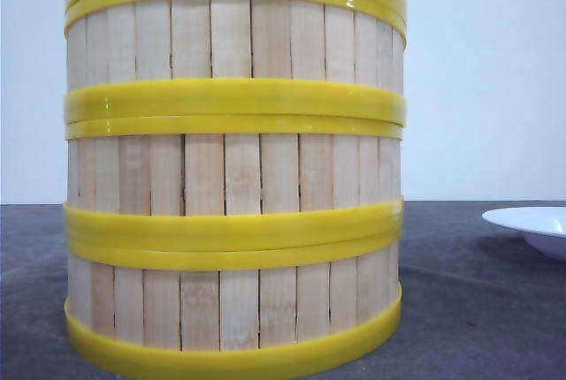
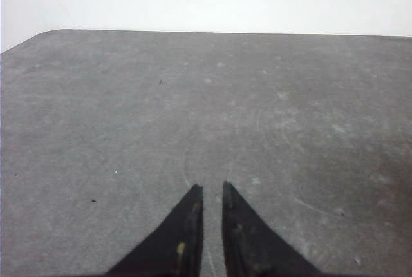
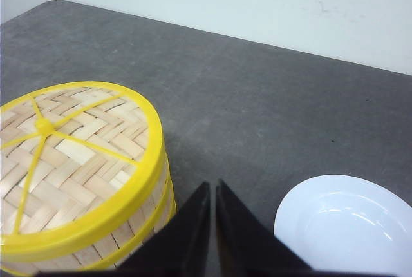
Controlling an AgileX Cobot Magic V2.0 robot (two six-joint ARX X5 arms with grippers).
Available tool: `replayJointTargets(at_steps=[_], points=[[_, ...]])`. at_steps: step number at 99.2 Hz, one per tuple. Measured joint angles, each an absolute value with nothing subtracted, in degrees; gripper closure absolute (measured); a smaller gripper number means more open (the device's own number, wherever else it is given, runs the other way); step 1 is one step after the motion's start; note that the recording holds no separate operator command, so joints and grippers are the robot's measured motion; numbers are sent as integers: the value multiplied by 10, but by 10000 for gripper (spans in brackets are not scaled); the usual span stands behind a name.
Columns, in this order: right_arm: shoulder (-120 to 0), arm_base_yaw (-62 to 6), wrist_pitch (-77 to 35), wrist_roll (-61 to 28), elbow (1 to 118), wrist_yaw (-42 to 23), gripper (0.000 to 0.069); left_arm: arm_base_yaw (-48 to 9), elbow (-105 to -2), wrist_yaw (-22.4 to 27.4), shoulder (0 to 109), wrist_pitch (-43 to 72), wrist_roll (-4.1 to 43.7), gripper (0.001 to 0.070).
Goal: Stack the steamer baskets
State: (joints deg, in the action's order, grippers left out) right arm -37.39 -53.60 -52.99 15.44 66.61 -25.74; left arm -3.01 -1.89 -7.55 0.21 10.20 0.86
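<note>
Three round steamer baskets [image 1: 234, 168] of pale wooden slats with yellow rims stand stacked on the grey table [image 1: 478, 309], capped by a woven yellow-rimmed lid [image 3: 71, 154]. Beside them sits an empty white plate [image 3: 347, 225]. Left gripper [image 2: 212, 190] and right gripper [image 3: 213, 185] are clenched, holding nothing.

My left gripper [image 2: 212, 190] shows at the bottom centre of its wrist view, dark fingers nearly together with a thin gap, holding nothing. My right gripper [image 3: 213, 187] sits bottom centre too, fingers almost touching, likewise holding nothing.

table [image 1: 478, 309]: grey | on it: steamer baskets [image 1: 234, 168] stacked, white plate [image 1: 535, 225]
</note>
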Motion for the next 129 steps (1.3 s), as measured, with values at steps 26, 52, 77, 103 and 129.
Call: replayJointTargets(at_steps=[26,52,77,103,129], points=[[-374,-536,-530,154,666,-257,680,-30,-19,-76,2,102,9,683],[-374,-485,-500,111,666,-295,680,-30,-19,-76,2,102,9,683],[-362,-318,-382,34,635,-241,680,-30,-19,-76,2,102,9,683],[-302,-128,-270,-25,505,-103,680,-30,-19,-76,2,102,9,683],[-192,-16,-126,-32,288,-21,680,-30,-19,-76,2,102,9,683]])
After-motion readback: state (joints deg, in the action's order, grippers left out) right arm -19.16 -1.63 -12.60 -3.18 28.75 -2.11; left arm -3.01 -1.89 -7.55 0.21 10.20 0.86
